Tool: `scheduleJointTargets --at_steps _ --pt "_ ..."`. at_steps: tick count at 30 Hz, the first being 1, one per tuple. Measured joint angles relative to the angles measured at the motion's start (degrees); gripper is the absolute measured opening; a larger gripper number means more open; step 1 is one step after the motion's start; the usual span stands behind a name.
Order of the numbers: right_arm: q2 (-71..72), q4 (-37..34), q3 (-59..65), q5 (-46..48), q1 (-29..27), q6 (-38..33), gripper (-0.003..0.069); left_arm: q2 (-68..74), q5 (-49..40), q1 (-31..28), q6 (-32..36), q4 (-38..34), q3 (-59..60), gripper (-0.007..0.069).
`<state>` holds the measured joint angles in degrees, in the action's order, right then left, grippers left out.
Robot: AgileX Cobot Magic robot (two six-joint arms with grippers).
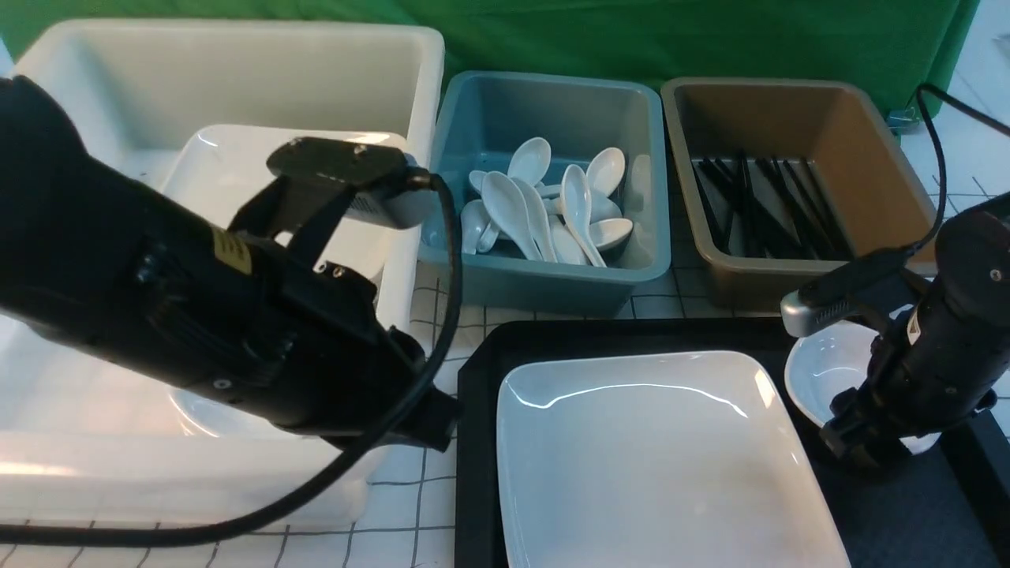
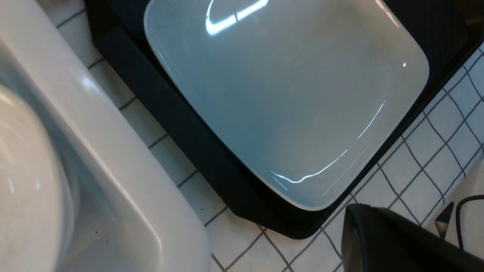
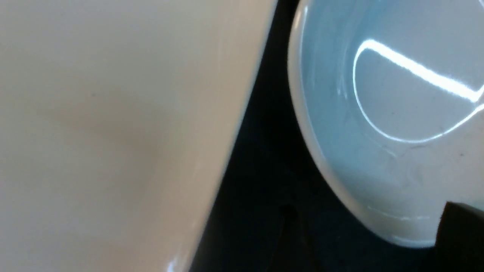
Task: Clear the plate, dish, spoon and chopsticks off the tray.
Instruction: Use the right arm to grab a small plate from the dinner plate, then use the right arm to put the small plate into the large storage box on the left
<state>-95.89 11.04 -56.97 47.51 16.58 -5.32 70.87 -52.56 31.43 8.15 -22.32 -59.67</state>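
**Right gripper** (image 1: 856,442): low over the tray (image 1: 892,513), at the near rim of the dish (image 1: 824,371). No view shows how wide its jaws stand, or whether they touch the dish. The dish sits upright toward the tray's far right corner, just beyond this gripper and slightly to its left. Further left, the plate (image 1: 655,457) fills the left part of the tray. Its long axis appears to run from far to near, and its near end is cut off by the frame. **Left gripper** (image 1: 430,414): closed, with nothing seen in it, just outside the tray's left rim and beside the white tub (image 1: 237,71). Of the 2 arms, the right is nearer the dish and the left is nearer the plate's left edge. No spoon or chopsticks show on the tray. Spoons (image 1: 513,209) lie in the blue tub (image 1: 552,284), and chopsticks (image 1: 757,205) lie in the brown tub (image 1: 884,150).
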Motion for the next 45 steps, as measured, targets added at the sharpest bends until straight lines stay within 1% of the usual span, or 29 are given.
scheduleJointTargets --at_steps 7,10,13,15,17,19,22,27,30,33,36,37,38,39,40,41,42,43,45 --pt "-4.22 0.32 0.00 -3.95 0.00 -0.93 0.0482 0.05 0.61 0.11 -1.10 1.35 0.00 -0.0001" --pt "-4.80 1.13 0.00 -5.30 0.00 -1.04 0.0470 0.05 0.61 0.11 -1.33 1.43 0.00 -0.0001" --pt "-4.92 2.63 0.00 -6.61 0.05 -1.42 0.0364 0.05 0.61 0.14 -1.37 1.43 0.00 -0.0001" --pt "-4.92 3.16 0.00 -7.34 0.05 -2.67 0.0247 0.05 0.61 0.14 -1.37 1.43 0.00 -0.0001" --pt "-4.63 3.32 -0.12 -8.07 0.34 -3.68 0.0147 0.05 0.66 0.14 -1.37 1.43 0.00 -0.0001" --pt "-4.09 3.81 -0.14 -7.28 0.64 -3.93 0.0124 0.05 0.89 0.14 -1.37 1.43 0.00 -0.0001" --pt "-3.30 4.04 -0.14 -5.51 0.98 -4.05 0.0122 0.05 1.45 0.14 -1.37 1.43 0.00 -0.0001" --pt "2.88 4.10 -1.69 2.28 4.30 -1.90 0.0058 0.05 3.27 0.14 -1.90 1.49 0.00 -0.0001" --pt "6.96 2.43 -3.94 5.77 6.37 -1.05 0.0044 0.05 4.29 0.14 -2.52 2.40 0.00 -0.0001" --pt "13.01 -1.68 -9.37 6.52 9.17 -1.61 0.0043 0.05 4.81 -0.29 -5.37 6.10 -0.50 -0.0001" --pt "15.90 -9.79 -15.86 4.51 11.27 -5.23 0.0043 0.11 3.01 -2.81 -7.51 9.54 -2.35 -0.0001" --pt "16.29 -15.11 -19.26 3.44 12.37 -8.24 0.0043 -0.01 1.63 -4.76 -8.15 10.66 -3.68 -0.0001" --pt "16.29 -15.89 -19.73 3.30 12.72 -8.70 0.0043 -0.07 1.24 -5.07 -8.15 10.73 -4.09 -0.0001" --pt "16.10 -19.75 -22.00 2.64 13.45 -11.18 0.0043 -0.36 0.49 -6.68 -8.15 11.14 -4.84 -0.0001" --pt "15.67 -21.99 -23.31 2.17 14.32 -12.61 0.0043 -0.64 0.06 -7.70 -8.15 11.48 -5.55 -0.0001" --pt "14.11 -27.10 -26.61 1.25 16.06 -15.81 0.0043 -1.86 -0.90 -10.56 -7.85 11.87 -6.53 -0.0001" --pt "13.84 -28.09 -27.40 1.17 16.59 -16.32 0.0043 -2.24 -1.00 -11.31 -7.78 11.92 -6.73 -0.0001" --pt "11.42 -30.52 -30.13 0.44 18.78 -17.73 0.0043 -4.24 -1.25 -14.02 -7.37 11.91 -6.99 -0.0001" --pt "7.99 -32.24 -33.86 -0.04 21.26 -18.83 0.0043 -6.77 -2.01 -18.37 -7.32 12.03 -6.99 -0.0001"
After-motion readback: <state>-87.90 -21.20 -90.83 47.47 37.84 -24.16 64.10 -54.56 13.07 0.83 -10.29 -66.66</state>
